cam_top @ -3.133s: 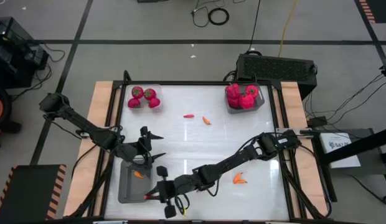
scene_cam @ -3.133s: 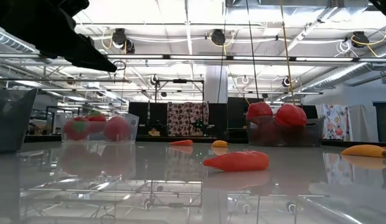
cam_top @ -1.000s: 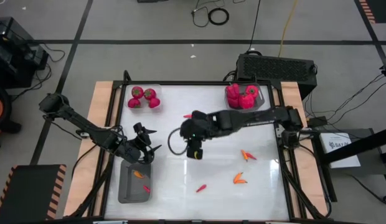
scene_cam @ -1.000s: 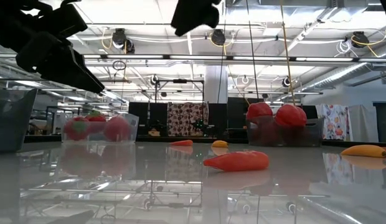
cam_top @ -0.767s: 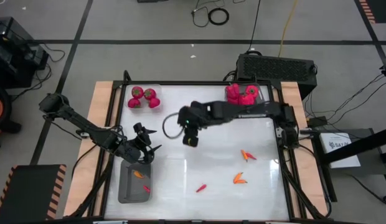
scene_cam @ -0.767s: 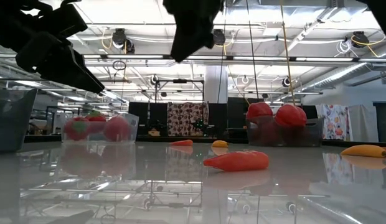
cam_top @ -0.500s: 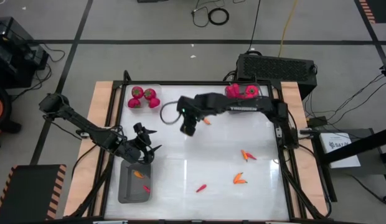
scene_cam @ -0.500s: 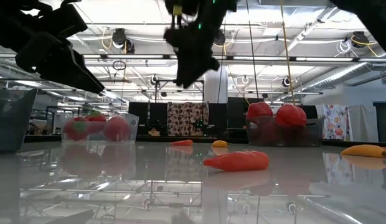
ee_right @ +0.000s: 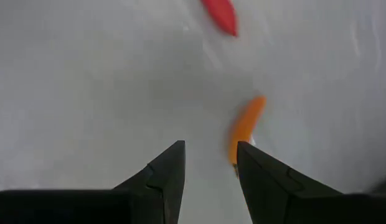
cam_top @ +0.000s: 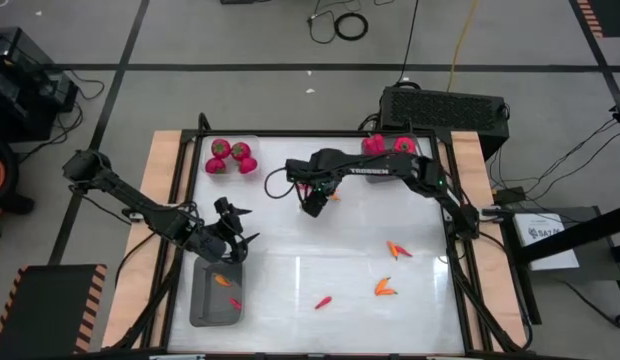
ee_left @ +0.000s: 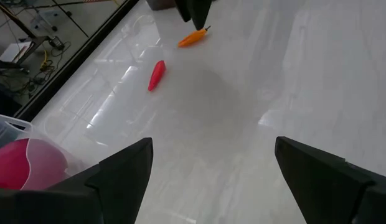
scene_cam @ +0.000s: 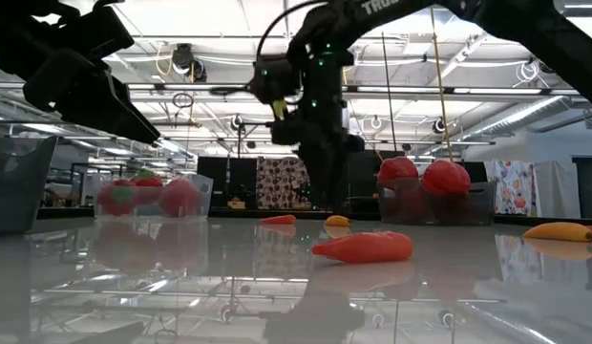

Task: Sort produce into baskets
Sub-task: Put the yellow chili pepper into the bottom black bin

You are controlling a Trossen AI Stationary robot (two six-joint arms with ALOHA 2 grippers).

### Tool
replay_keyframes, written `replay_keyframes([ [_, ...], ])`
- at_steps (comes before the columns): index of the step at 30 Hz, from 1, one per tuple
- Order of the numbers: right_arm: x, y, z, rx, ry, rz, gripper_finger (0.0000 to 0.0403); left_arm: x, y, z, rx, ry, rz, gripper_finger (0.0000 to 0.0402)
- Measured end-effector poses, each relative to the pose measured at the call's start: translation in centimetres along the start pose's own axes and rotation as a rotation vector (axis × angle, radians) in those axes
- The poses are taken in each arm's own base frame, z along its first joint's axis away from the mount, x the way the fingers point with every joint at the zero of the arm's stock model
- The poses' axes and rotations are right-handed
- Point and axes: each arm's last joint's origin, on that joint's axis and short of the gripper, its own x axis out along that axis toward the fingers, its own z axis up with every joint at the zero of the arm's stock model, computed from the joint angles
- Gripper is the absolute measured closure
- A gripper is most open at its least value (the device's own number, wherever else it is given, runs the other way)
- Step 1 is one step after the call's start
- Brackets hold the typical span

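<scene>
Right gripper (cam_top: 311, 207) hovered low over the table's (cam_top: 290, 270) far middle, its fingers a narrow gap apart and holding nothing, just beside the orange chilli (ee_right: 245, 129); the red chilli (ee_right: 221, 14) lay a little beyond it. That orange piece looked light, stiff and smooth, likely to skid on the glossy top, so a pinch across its thicker middle seemed best. Left gripper (cam_top: 233, 238) waited, spread wide and empty, above the bare table just beyond the grey basket (cam_top: 198, 305) at the near left corner.

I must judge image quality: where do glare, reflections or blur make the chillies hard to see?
Low view: the glossy table mirrors the ceiling lights, and the nearest red chilli shows a reflection below it. Right wrist view: the orange chilli and red chilli look soft-edged. High view: even light, chillies tiny.
</scene>
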Motion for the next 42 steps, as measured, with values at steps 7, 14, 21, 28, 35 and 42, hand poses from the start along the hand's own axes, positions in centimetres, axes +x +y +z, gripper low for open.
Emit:
replay_keyframes([
  [7, 1.5, -0.8, 0.5, 0.067, 0.032, -0.019, 0.0266, 0.0, 0.0, 0.0, -0.001, 0.005, -0.013, 0.0059],
  [14, 1.6, -1.5, 0.6, 0.112, 0.03, -0.077, 0.0266, 0.0, -0.1, 0.0, -0.003, 0.011, -0.028, 0.0059],
  [21, 2.0, -1.6, 0.2, 0.207, 0.055, -0.089, 0.0266, 0.0, -0.1, -0.1, -0.019, 0.028, -0.049, 0.0059],
  [28, 4.9, -1.7, -0.9, 0.239, 0.078, -0.101, 0.0266, 0.0, -0.1, -0.1, -0.02, 0.028, -0.05, 0.0059],
  [35, 6.1, -1.7, -1.4, 0.211, 0.067, -0.096, 0.027, 0.0, -0.1, -0.1, -0.02, 0.027, -0.05, 0.0059],
  [42, 6.0, -1.0, -1.6, 0.195, 0.053, -0.086, 0.0325, 0.0, -0.1, -0.1, -0.019, 0.028, -0.05, 0.0059],
])
